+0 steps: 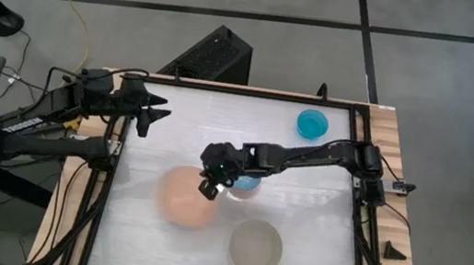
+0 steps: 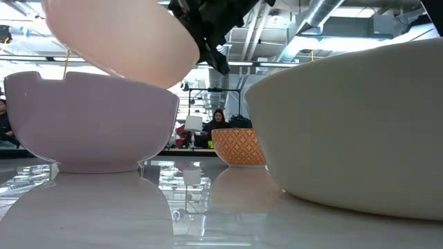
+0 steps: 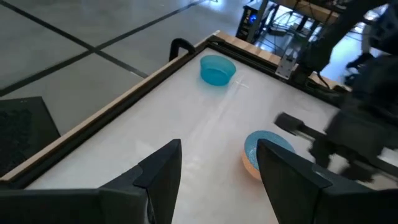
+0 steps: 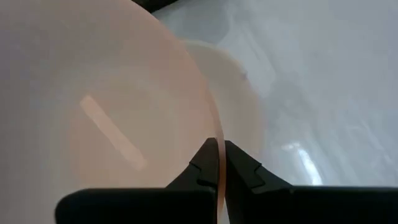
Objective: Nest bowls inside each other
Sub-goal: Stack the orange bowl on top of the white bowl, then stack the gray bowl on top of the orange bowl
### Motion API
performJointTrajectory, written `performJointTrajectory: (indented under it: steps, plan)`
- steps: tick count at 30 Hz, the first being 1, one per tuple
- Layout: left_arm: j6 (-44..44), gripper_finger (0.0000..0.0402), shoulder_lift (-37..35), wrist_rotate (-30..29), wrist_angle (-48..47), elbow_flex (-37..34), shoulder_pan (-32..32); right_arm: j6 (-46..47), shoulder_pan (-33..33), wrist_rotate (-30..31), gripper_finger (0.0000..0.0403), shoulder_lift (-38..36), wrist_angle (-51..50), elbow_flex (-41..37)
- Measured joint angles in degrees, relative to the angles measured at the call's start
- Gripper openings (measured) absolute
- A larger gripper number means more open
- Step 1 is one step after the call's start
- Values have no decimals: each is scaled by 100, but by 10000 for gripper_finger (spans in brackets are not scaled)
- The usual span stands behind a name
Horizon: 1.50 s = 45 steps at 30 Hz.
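Note:
My right gripper [image 1: 211,185] reaches to the table's middle and is shut on a pink bowl [image 1: 183,196], which hangs in the air [image 2: 118,34] over a cream-white bowl [image 2: 90,124] that stands on its base. A grey-beige bowl [image 1: 255,248] sits toward the near edge. A small bowl, blue inside and orange outside [image 3: 261,152], stands just on the near side of the right arm. A teal bowl [image 1: 313,123] stands at the far right. My left gripper [image 1: 154,113] waits open, high at the far left corner, with nothing between its fingers. My right gripper pinches the pink bowl's rim [image 4: 213,127], one finger inside the bowl and one outside. The fingers come slanting down from the table's right side. The bowl is lifted clear and tilted, above the cream-white bowl [image 4: 239,99].
Black frame rails [image 1: 361,206] run along the table's left and right sides. A black box [image 1: 215,55] stands beyond the far edge. A person [image 2: 219,119] sits far off in the room behind. Bare table surface [image 1: 219,125] lies between the left gripper and the teal bowl.

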<state>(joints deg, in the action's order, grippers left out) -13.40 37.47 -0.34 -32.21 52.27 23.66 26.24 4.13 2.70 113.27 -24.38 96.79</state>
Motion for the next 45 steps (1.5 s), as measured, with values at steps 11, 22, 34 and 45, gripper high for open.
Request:
performJointTrajectory:
  steps: [11, 22, 34, 45]
  plan:
    - [-195, 197, 0, -122, 33, -2, 2, 60, -128, -119, 39, 484, 698, 4]
    - [-382, 197, -2, -99, 72, -4, 2, 227, -40, -293, 62, 796, 932, -2]
    - [-388, 197, 0, 54, 53, -4, 2, 415, 97, -363, 216, 363, 523, -1]
    - [-354, 197, 0, 59, 0, -4, 2, 579, 166, 53, 214, -26, 73, 0]
